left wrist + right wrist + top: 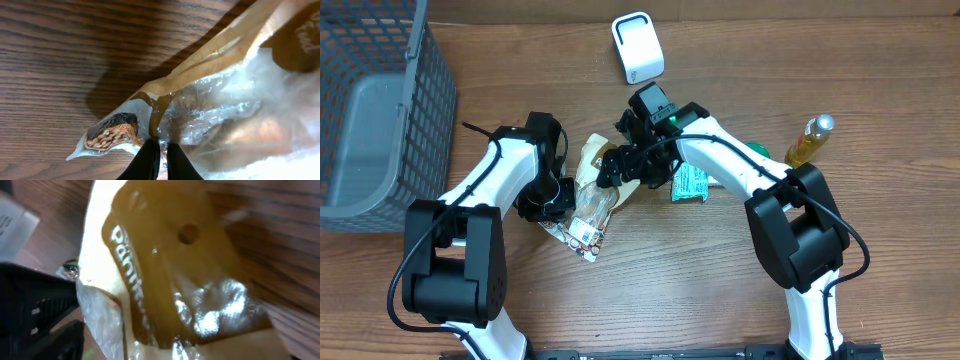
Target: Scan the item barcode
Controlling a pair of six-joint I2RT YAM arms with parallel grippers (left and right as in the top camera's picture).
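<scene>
L fingers (148,162) pinch bag (215,105) edge.

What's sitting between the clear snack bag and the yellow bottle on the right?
In the overhead view, a green packet lies between the snack bag and the yellow bottle; the right arm also reaches across that stretch.

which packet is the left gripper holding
The clear bag with the brown top, pinched at its edge by the left gripper; the teal packet lies free by the right arm.
</scene>
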